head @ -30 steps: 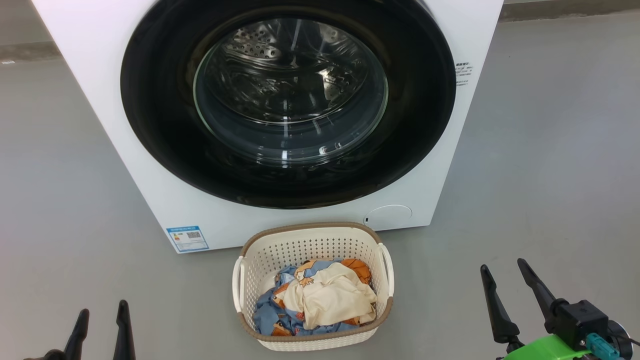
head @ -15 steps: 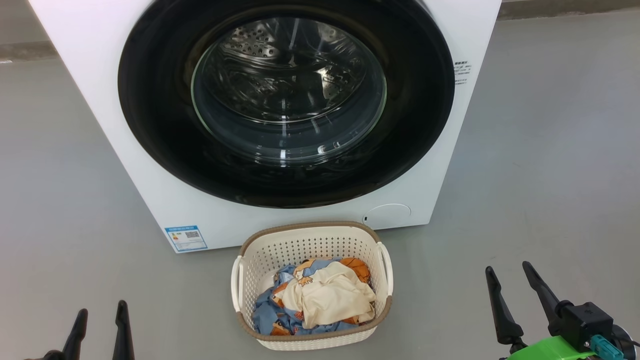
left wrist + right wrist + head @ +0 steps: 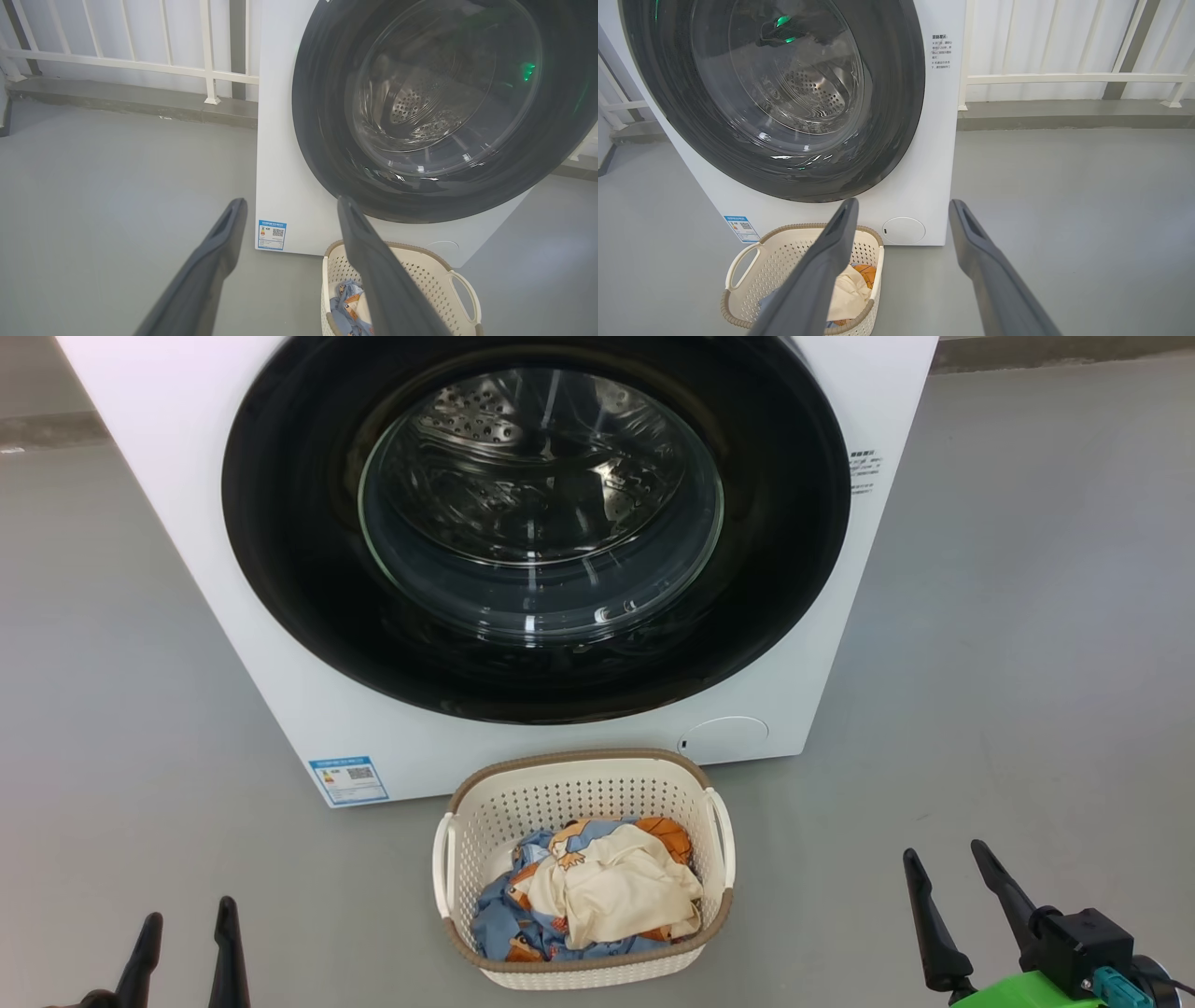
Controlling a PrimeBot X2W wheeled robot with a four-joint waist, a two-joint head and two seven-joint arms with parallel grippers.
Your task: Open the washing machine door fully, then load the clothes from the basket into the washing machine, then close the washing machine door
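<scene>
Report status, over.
Left pincer, right pincer open, empty. Washing machine door shut. Clothes in basket, close before the door.

Plain grey floor all around me; white railing behind, standing on a low grey ledge.

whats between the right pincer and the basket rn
Nothing but bare grey floor. The head view shows the open right pincer standing apart from the basket, with no object on that stretch.
</scene>
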